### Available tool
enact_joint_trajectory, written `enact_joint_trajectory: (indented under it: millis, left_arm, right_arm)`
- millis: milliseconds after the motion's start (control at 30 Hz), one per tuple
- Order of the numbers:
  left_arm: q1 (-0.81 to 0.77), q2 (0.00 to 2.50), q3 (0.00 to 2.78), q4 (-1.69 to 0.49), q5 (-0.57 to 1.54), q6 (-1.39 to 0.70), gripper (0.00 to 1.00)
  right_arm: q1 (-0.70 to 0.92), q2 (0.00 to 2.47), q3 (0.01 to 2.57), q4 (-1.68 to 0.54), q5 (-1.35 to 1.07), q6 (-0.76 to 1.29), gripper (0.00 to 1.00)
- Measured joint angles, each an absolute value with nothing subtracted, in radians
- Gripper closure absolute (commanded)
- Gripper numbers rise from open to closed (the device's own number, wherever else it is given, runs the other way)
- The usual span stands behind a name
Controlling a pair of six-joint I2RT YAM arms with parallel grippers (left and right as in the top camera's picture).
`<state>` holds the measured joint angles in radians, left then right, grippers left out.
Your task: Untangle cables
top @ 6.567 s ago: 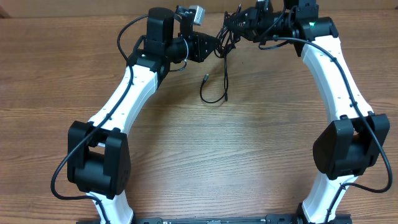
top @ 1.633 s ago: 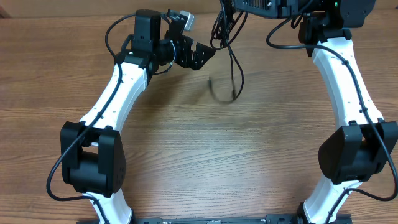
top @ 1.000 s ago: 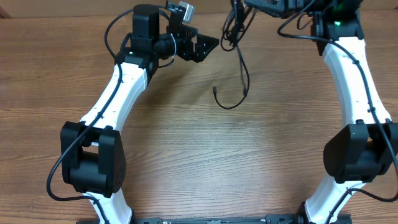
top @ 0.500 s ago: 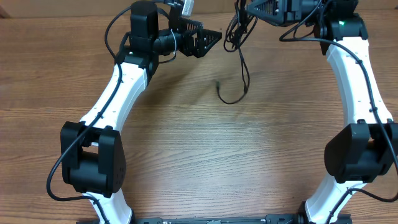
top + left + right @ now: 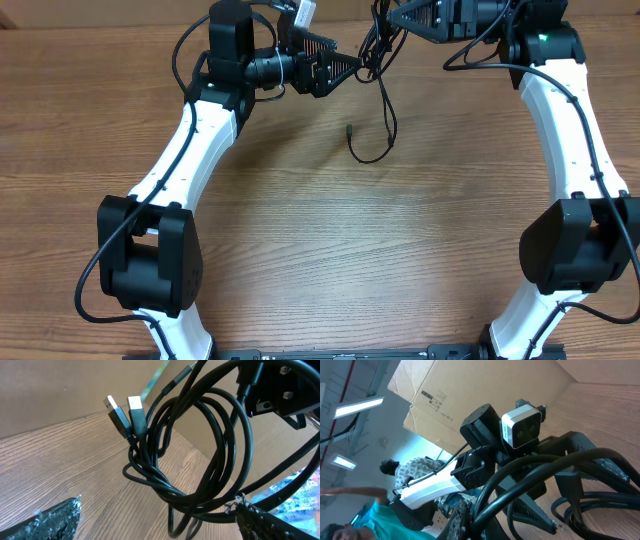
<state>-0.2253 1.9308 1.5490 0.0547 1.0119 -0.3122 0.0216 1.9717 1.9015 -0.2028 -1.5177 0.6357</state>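
Wood bench (image 5: 320,260): R fingers (image 5: 415,18) pinch cables (image 5: 376,48) aloft, L fingers (image 5: 335,65) spread beside; hasty tug could tighten the knot.

The thin round cables (image 5: 150,474) are rendered in black, with pale silvery plug tips (image 5: 136,404). The flat wooden table (image 5: 320,260) is streaked with brown grain. The moulded robot arm shells (image 5: 190,150) are coloured white, their joints black.

Two white arms (image 5: 195,150), two hands (image 5: 340,68), one tangle of black cables (image 5: 150,471), several plugs (image 5: 136,407), one table (image 5: 320,260)
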Motion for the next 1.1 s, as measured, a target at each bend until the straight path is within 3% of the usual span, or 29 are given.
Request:
enact_joint_trajectory:
  millis: [200,300,367,433,467,500,867,1100]
  left_arm:
    - [-0.239,1.931,1.549,0.054,0.999,-0.312,0.03]
    - [-0.256,1.931,1.549,0.049,0.968,-0.313,0.29]
    - [-0.261,1.931,1.549,0.048,0.958,-0.315,0.59]
    - [-0.262,1.931,1.549,0.047,0.95,-0.313,0.82]
    - [-0.262,1.931,1.549,0.044,0.945,-0.313,0.92]
    - [-0.262,1.931,1.549,0.041,0.937,-0.311,0.96]
    - [-0.263,1.931,1.549,-0.024,0.877,-0.304,0.96]
    - [-0.263,1.931,1.549,-0.132,0.802,-0.27,0.96]
  right_arm:
    - [0.061,1.972,1.901,-0.202,-1.505,0.633,0.96]
    - [0.089,1.972,1.901,-0.202,-1.502,0.633,0.96]
    - [0.094,1.972,1.901,-0.202,-1.499,0.633,0.96]
    - [0.093,1.973,1.901,-0.202,-1.491,0.633,0.96]
    - [0.093,1.973,1.901,-0.202,-1.485,0.633,0.96]
    - [0.093,1.973,1.901,-0.202,-1.483,0.632,0.96]
    - [0.092,1.976,1.901,-0.197,-1.462,0.649,0.96]
    - [0.092,1.995,1.892,-0.083,-1.459,0.731,0.96]
